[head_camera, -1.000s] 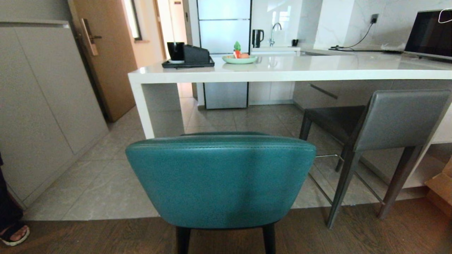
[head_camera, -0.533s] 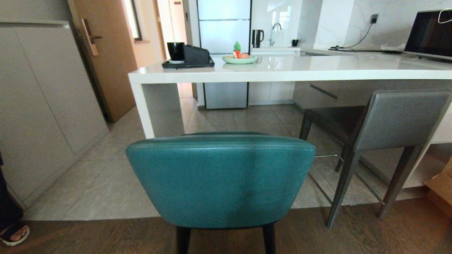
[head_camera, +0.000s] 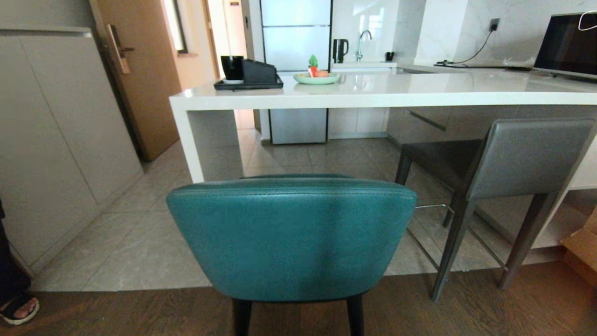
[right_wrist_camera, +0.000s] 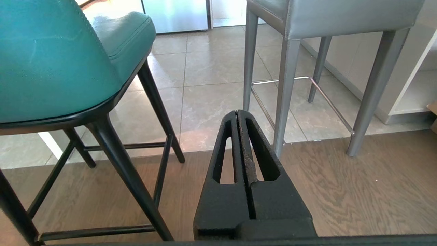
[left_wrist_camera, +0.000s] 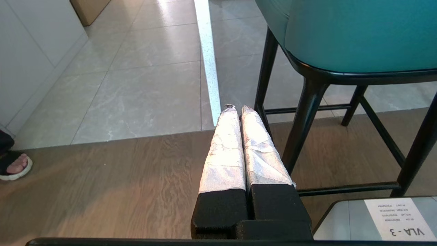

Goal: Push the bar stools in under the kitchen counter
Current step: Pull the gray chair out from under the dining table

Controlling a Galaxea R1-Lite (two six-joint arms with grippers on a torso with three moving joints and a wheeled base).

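Note:
The teal bar stool (head_camera: 291, 238) stands right before me, its curved back toward me, out from the white kitchen counter (head_camera: 373, 93). To its right the grey bar stool (head_camera: 513, 158) sits angled, its seat partly under the counter's edge. Neither arm shows in the head view. My left gripper (left_wrist_camera: 238, 108) hangs low beside the teal stool's black legs (left_wrist_camera: 304, 116), shut and empty, apart from them. My right gripper (right_wrist_camera: 237, 112) is shut and empty too, low between the teal stool (right_wrist_camera: 58, 61) and the grey stool's metal legs (right_wrist_camera: 285, 92).
A black tray with a mug (head_camera: 247, 77) and a green plate of fruit (head_camera: 316, 77) sit on the counter; a flat screen is at its right. A person's sandalled foot (head_camera: 16, 310) is at the far left. A cardboard box (head_camera: 583, 252) lies at the right.

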